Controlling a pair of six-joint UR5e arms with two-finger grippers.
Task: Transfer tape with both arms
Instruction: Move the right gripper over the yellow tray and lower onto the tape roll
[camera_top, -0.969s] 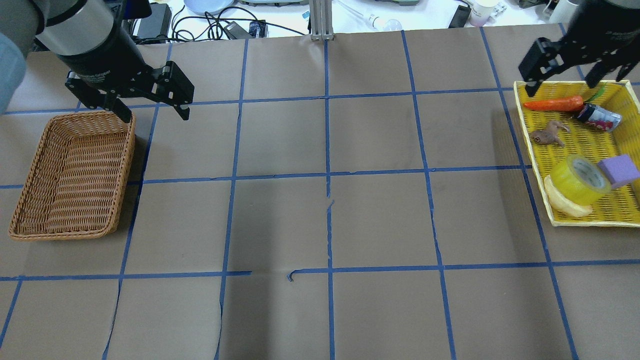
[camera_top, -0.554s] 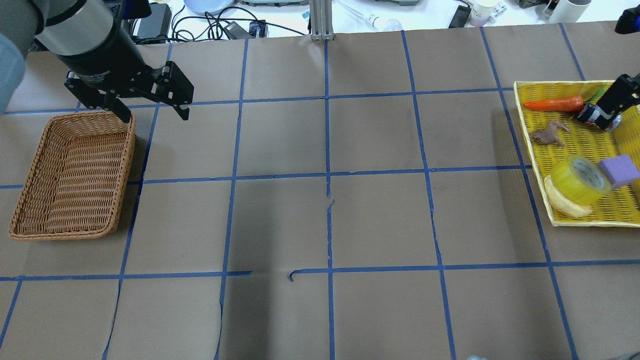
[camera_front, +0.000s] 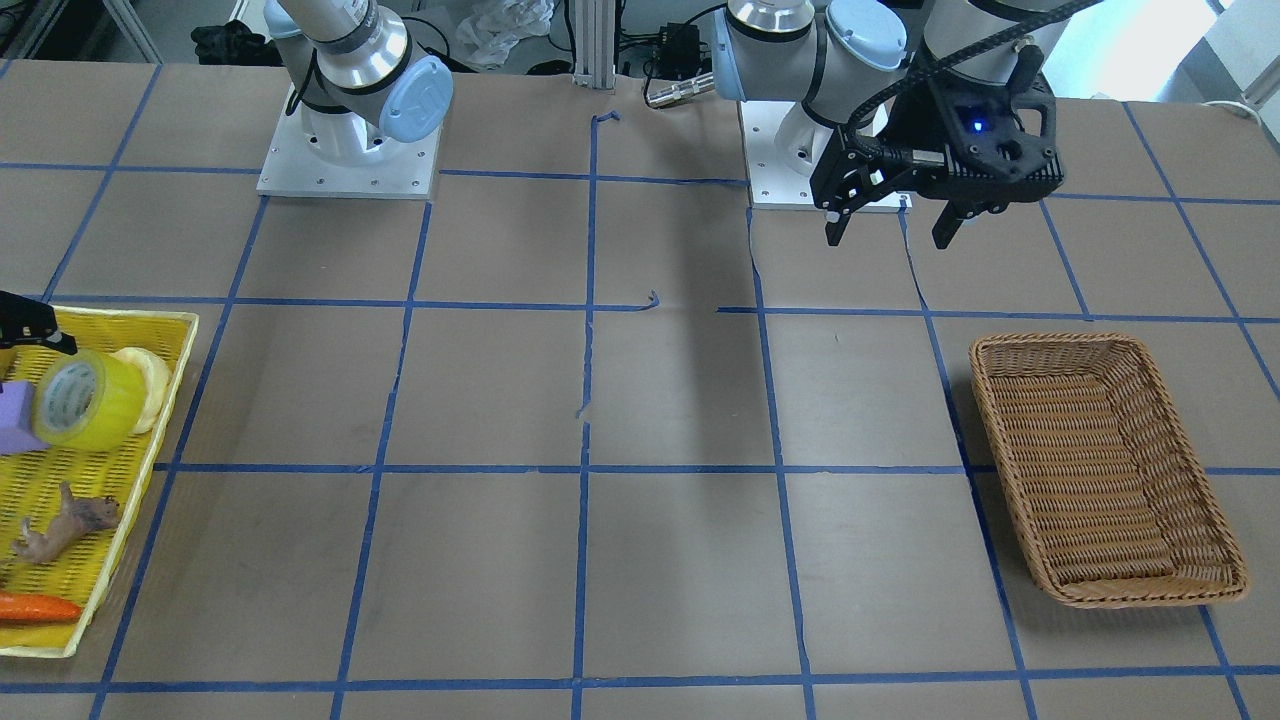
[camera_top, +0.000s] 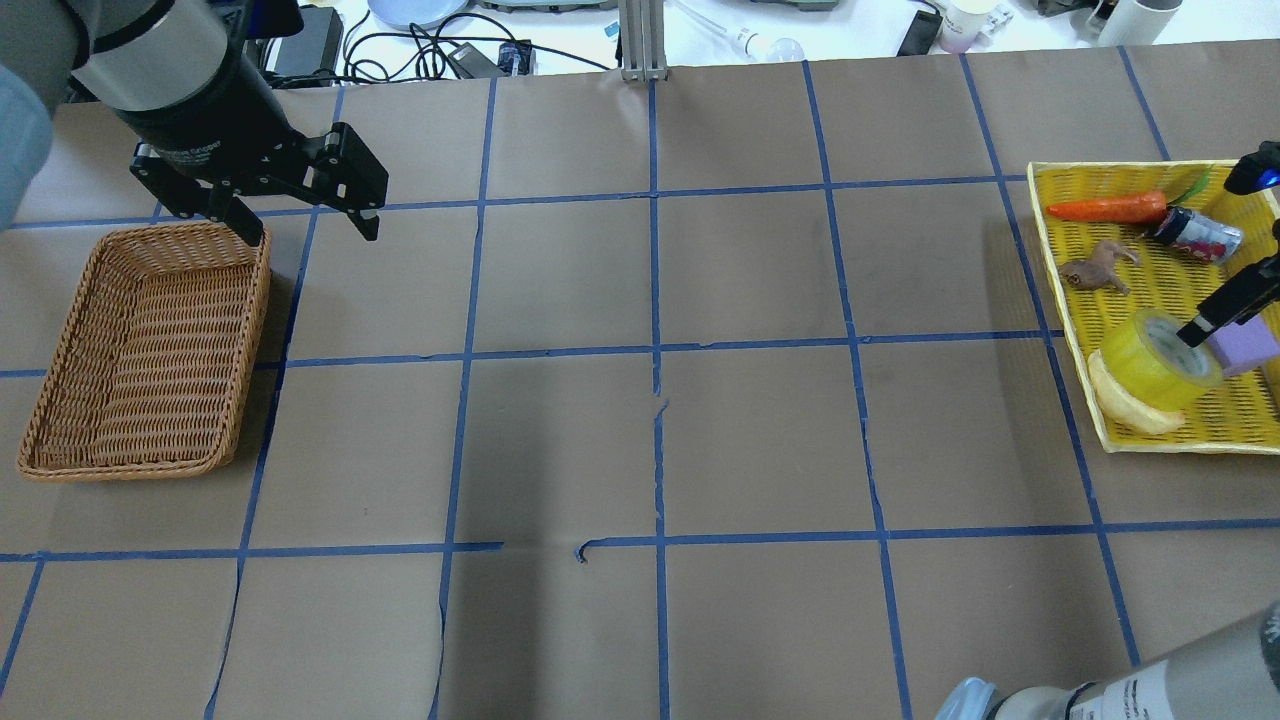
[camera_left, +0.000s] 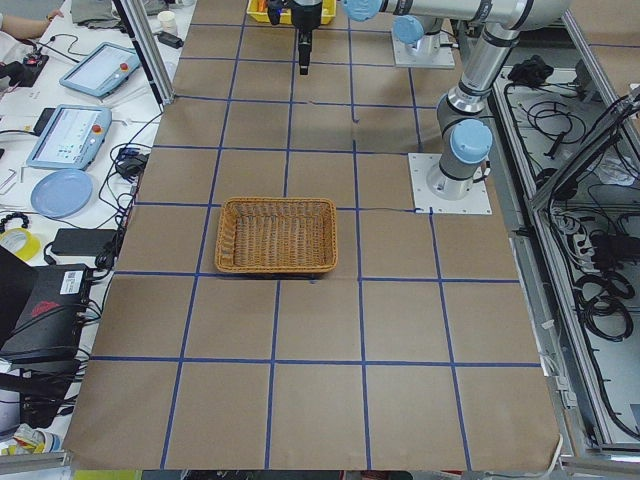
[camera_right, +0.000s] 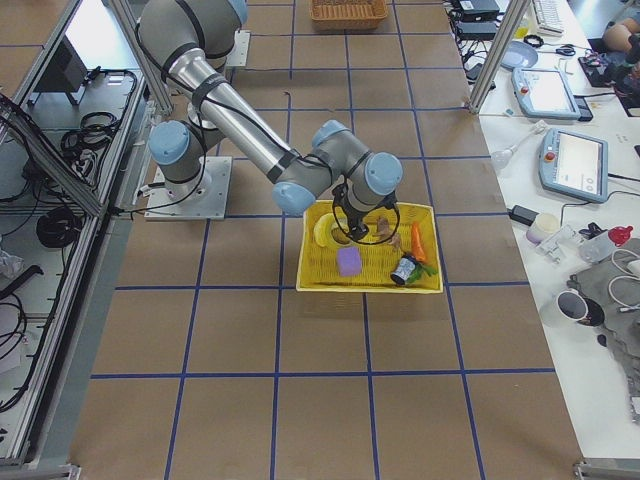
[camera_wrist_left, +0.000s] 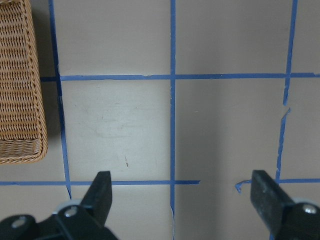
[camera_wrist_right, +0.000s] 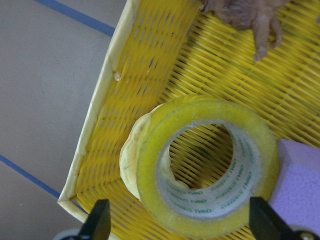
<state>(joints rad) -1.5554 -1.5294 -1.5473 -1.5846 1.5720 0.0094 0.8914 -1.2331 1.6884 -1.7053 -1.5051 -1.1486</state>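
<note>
With right fingers (camera_wrist_right: 99, 222) wide over tape (camera_wrist_right: 150, 165), lower straight, straddle it, stay clear of block (camera_wrist_right: 300, 180), close firmly. Left fingers (camera_wrist_left: 102, 192) wide too: hold near basket (camera_wrist_left: 20, 100) for handover.

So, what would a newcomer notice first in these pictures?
The yellow packing tape roll leans on a pale banana-like piece in the yellow tray on the robot's right, the open right gripper poised over it. On the left, a wicker basket sits near the open left gripper.
</note>
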